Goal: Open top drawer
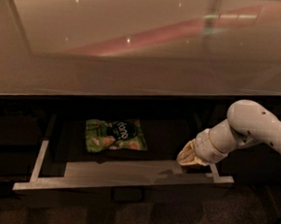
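The top drawer (125, 184) stands pulled out from under the counter, showing its pale grey rim and grey inner floor. A small dark loop handle (126, 194) sits at the middle of its front. A green snack bag (115, 136) lies inside toward the back left. My gripper (187, 160) reaches down into the drawer at its right end, just behind the front rim. The white arm (256, 125) comes in from the right.
A glossy beige counter top (135, 50) spans the view above the drawer. Dark cabinet fronts (12, 138) lie to the left and right of the drawer. A dark carpeted floor (229, 223) lies below.
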`<action>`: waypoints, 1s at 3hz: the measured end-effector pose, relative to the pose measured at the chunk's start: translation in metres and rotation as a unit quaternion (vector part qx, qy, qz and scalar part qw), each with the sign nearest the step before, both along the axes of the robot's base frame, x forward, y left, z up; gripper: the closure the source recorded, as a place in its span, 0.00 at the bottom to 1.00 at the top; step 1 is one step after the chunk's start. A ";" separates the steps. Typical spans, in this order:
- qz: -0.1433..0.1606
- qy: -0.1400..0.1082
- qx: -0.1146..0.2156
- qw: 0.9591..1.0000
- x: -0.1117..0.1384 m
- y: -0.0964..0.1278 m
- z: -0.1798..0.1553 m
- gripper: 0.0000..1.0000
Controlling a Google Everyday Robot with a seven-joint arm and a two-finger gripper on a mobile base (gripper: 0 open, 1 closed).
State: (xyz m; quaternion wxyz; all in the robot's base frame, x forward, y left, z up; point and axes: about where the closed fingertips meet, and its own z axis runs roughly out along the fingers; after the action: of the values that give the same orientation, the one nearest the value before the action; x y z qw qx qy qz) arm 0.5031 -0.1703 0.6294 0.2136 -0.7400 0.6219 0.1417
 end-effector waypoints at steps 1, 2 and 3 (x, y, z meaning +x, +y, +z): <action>0.043 -0.001 -0.013 0.999 -0.022 0.026 -0.014 1.00; 0.082 -0.008 -0.022 0.996 -0.065 0.045 -0.040 1.00; 0.082 -0.008 -0.022 0.996 -0.065 0.045 -0.040 1.00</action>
State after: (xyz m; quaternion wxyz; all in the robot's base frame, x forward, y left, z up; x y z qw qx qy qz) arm 0.4378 -0.1252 0.5895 0.1901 -0.7942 0.5602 0.1389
